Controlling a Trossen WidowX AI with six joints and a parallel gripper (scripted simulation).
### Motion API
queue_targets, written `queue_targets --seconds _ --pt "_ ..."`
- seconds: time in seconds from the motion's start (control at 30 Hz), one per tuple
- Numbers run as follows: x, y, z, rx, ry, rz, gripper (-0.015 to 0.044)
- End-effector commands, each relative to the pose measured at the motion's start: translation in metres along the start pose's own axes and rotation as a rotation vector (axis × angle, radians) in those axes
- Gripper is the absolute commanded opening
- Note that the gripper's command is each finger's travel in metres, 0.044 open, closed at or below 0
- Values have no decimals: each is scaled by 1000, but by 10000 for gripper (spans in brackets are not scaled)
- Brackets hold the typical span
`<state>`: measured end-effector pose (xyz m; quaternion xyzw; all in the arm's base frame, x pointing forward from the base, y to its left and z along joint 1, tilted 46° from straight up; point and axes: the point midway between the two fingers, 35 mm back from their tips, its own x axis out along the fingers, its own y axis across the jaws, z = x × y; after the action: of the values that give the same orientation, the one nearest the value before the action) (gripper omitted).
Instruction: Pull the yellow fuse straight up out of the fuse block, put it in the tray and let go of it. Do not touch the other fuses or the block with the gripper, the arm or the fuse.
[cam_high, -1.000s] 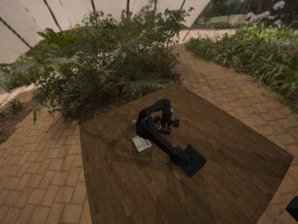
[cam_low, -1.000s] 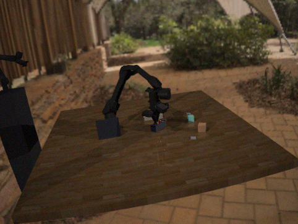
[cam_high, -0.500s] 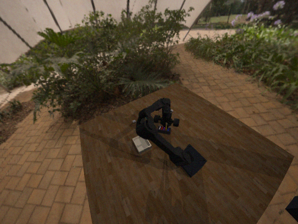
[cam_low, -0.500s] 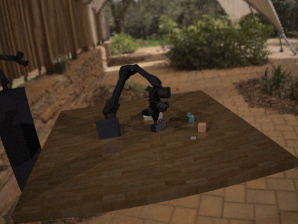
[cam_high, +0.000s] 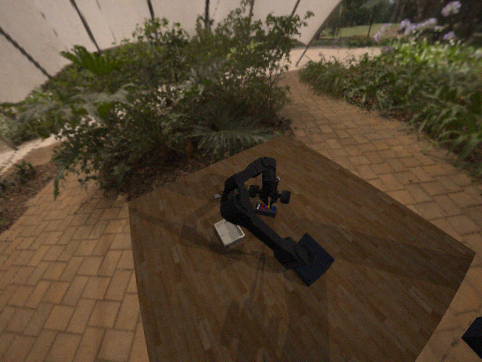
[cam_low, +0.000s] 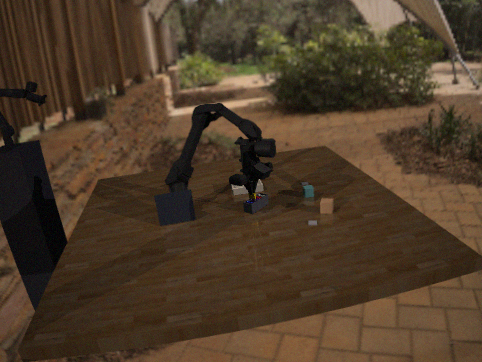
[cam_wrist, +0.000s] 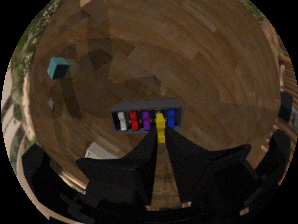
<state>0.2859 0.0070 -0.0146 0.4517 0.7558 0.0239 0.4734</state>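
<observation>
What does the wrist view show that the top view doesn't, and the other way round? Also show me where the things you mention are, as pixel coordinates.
Only the wrist view shows the teal cube (cam_wrist: 57, 68).

Only the top view shows the arm's base (cam_high: 319, 257) and its bent upper links.

Both show the yellow fuse (cam_high: 269, 204) (cam_wrist: 160, 131) held in the gripper (cam_high: 269, 201) (cam_wrist: 160, 129), the fuse block (cam_high: 265, 213) (cam_wrist: 148, 105) and part of the tray (cam_high: 229, 245) (cam_wrist: 102, 152).
</observation>
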Motion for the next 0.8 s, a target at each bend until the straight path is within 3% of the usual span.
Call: queue_targets --seconds 0.0,0.77 --pt "-3 0 1 -8 -2 -3 0" --pt "-25 0 0 -6 -2 -3 0"
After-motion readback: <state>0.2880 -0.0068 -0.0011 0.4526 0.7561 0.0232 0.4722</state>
